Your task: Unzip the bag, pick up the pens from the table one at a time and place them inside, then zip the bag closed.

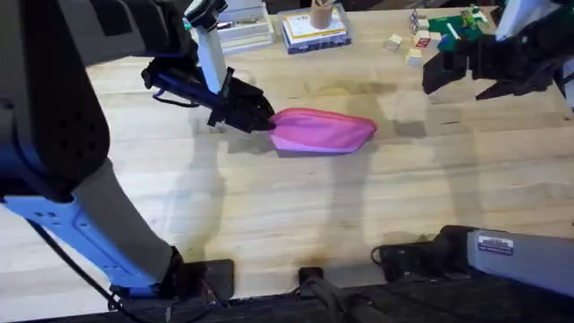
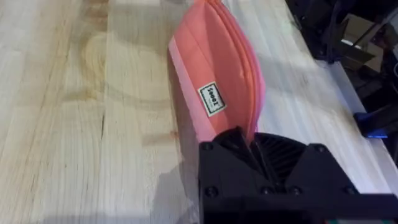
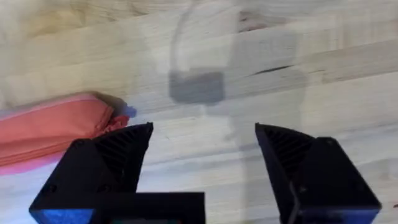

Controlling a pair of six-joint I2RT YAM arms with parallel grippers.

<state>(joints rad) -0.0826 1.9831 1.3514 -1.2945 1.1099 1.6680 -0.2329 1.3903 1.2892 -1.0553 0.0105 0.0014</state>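
Already the left pincer (image 1: pixel 254 115) is pinching one end of the bag (image 1: pixel 323 131), which is tilted, with that end lifted off the counter (image 1: pixel 296 215) near its middle. From the left wrist view the fingers are pressed onto the pink fabric beside the zipper edge. The right pincer (image 1: pixel 466 72) hangs spread and empty, well apart from the bag's far end.

No pens can be made out on the counter, and whether the zipper is open or closed is hard to tell. The risk, as I judge it: if the left grip is only on loose fabric, a pull on the zipper could drag the whole bag along or let it slip free.
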